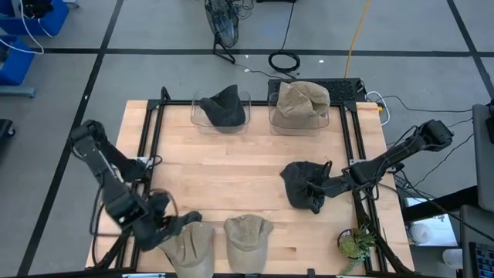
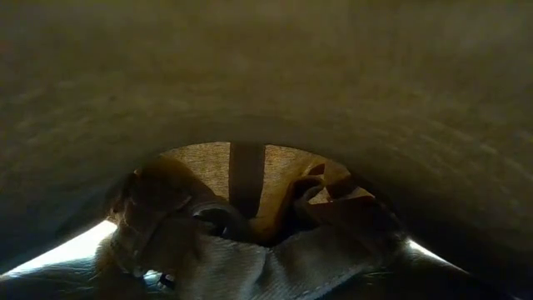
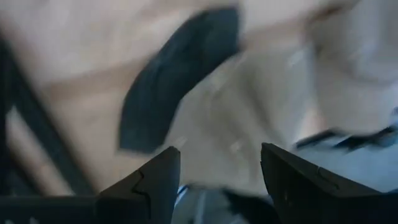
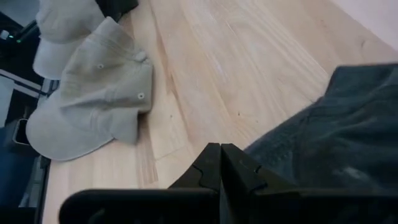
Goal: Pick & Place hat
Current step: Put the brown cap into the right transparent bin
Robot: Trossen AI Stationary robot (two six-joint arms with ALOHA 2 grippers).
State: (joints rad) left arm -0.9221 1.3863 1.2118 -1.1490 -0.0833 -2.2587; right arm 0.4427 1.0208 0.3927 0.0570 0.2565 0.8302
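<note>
Two beige hats lie crown-up at the table's near edge, the left beige hat point(image 1: 191, 245) and the right one point(image 1: 248, 241). My left gripper point(image 1: 179, 225) point(image 3: 219, 180) is open over the left beige hat point(image 3: 249, 124); I cannot tell whether its fingers touch the cloth. A black hat point(image 1: 302, 185) sits crumpled right of the table's middle. My right gripper point(image 1: 318, 185) point(image 4: 221, 155) is shut at its right side. My right gripper is shut at the right edge of the black hat point(image 4: 273, 155), coming in at a downward slant from the table's right. Its fingers point(image 4: 239, 171) hide the pinch itself. The hat's body point(image 4: 348, 130) bulges beside the fingers and rests on the table.
At the far edge stand two clear bins: the left bin point(image 1: 196, 116) holds a black hat point(image 1: 224, 108), the right bin point(image 1: 272, 120) a beige hat point(image 1: 301, 102). A small plant point(image 1: 356, 243) sits at the near right corner. Beige cloth point(image 2: 266, 75) fills the low view.
</note>
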